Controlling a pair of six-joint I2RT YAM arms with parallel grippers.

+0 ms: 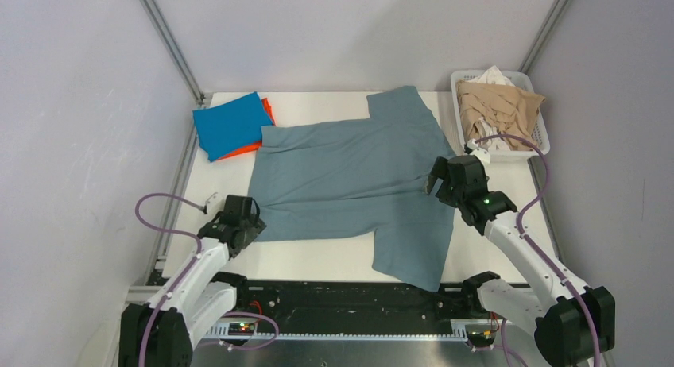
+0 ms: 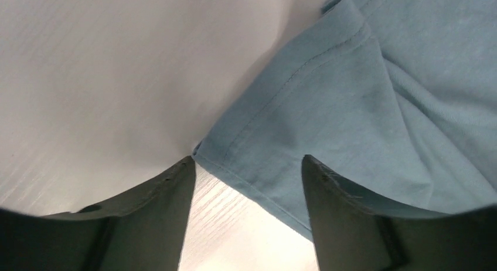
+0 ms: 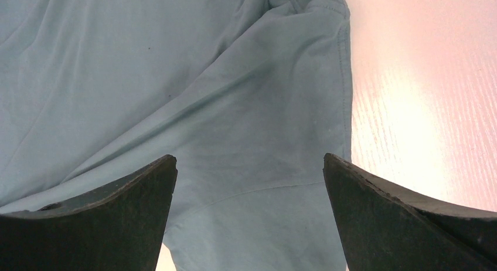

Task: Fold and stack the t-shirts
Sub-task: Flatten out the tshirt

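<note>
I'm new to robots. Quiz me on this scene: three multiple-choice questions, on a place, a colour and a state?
1. Where is the basket? A) far right corner B) far left corner C) near edge
2. The folded shirt atop the orange shirt is: A) white B) bright blue C) black
3. The big grey-blue shirt is: A) folded small B) in the basket C) spread flat
Answers: 1A, it stands far right; 2B, bright blue covers orange; 3C, it lies open on the table.
</note>
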